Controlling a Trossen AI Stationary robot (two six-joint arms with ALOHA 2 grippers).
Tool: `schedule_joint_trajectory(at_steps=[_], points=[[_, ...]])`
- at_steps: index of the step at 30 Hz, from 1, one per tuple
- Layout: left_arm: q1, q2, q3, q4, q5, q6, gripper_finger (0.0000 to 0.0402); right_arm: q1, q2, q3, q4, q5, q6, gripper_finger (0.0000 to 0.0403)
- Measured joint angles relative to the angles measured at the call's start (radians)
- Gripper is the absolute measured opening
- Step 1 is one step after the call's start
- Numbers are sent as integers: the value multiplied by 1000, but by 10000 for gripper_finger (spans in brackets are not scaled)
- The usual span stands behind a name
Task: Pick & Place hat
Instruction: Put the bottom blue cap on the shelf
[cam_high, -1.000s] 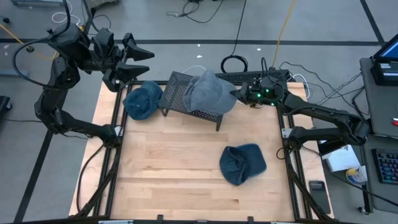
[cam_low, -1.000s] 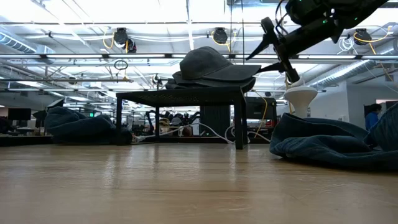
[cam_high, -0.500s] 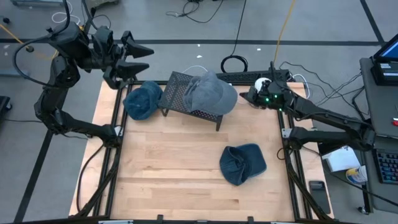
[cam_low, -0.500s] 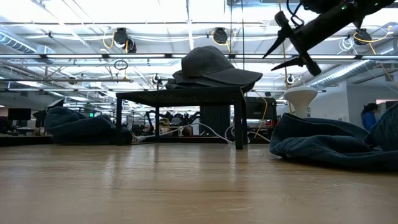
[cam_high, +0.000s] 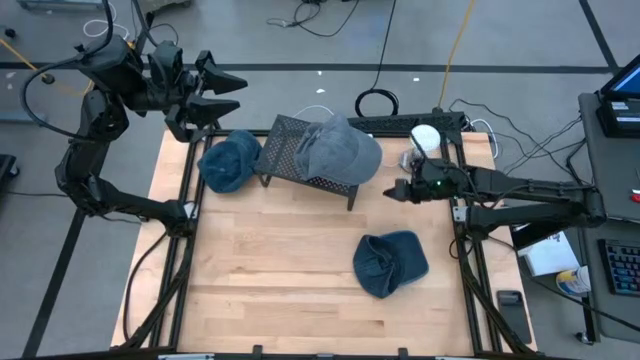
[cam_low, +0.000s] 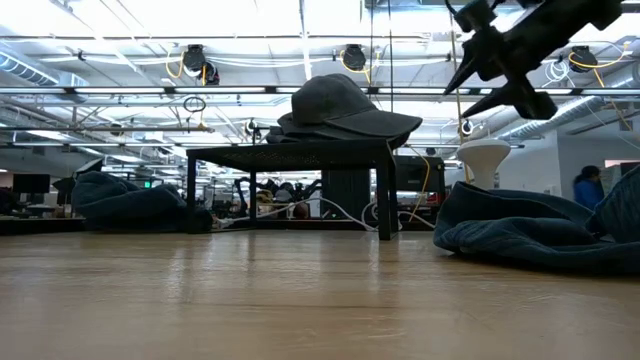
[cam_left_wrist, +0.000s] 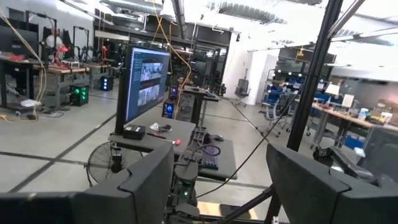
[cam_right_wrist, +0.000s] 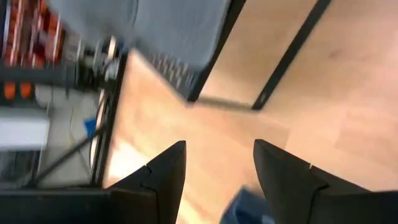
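Observation:
A grey cap lies crown up on a black mesh stand at the table's far middle; in the low view the grey cap has its brim reaching past the stand's top. One blue hat lies on the table left of the stand. Another blue hat lies toward the near right. My right gripper hovers open, right of the stand and above the table, holding nothing. My left gripper is open, raised beyond the far left corner.
The table's black frame rails run close beside my right arm. A white rounded object stands on the table near the far right corner, and cables lie beyond the far edge. Bare wood spans the near left. The stand's legs show in the right wrist view.
My right gripper has drawn back from the grey cap's brim toward the right edge. It then swung toward the near edge and tipped downward, its fingers open throughout. The cap stays on the stand.

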Motion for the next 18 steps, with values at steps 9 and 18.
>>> schedule_joint_trajectory(at_steps=[9,18], points=[[0,0,0,-2,0,-37,264,39,74,121,-189,-122,-239,180],[-4,0,0,-14,0,-72,249,39,209,322,-448,-197,-625,180]])
